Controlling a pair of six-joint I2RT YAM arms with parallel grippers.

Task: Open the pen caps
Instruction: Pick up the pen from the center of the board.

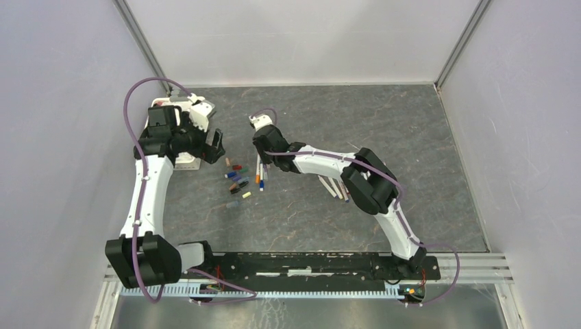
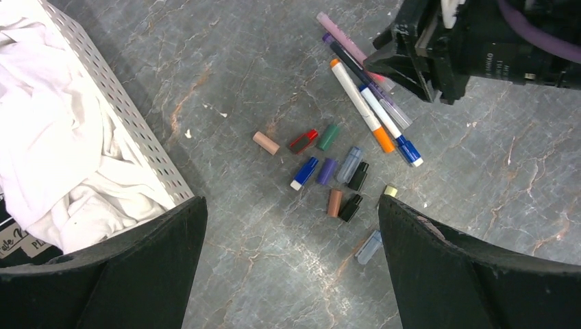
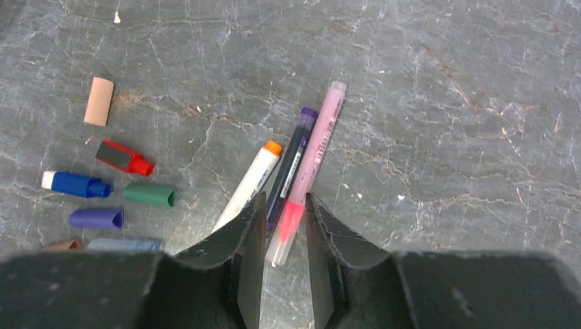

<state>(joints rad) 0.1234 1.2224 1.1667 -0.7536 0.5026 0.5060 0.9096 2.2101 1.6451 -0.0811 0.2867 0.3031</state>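
Roughly eleven pen caps (image 2: 327,171), four pens (image 2: 357,103) beside

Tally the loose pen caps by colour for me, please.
Peach plastic cap: 1
Red plastic cap: 1
Green plastic cap: 1
Blue plastic cap: 1
Purple plastic cap: 1
Brown plastic cap: 1
Yellow plastic cap: 1
Black plastic caps: 2
Pale grey-blue plastic caps: 2
Total: 11

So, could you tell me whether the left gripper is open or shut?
Open: the left gripper has its fingers wide apart, nothing between them, the caps lying on the table below.
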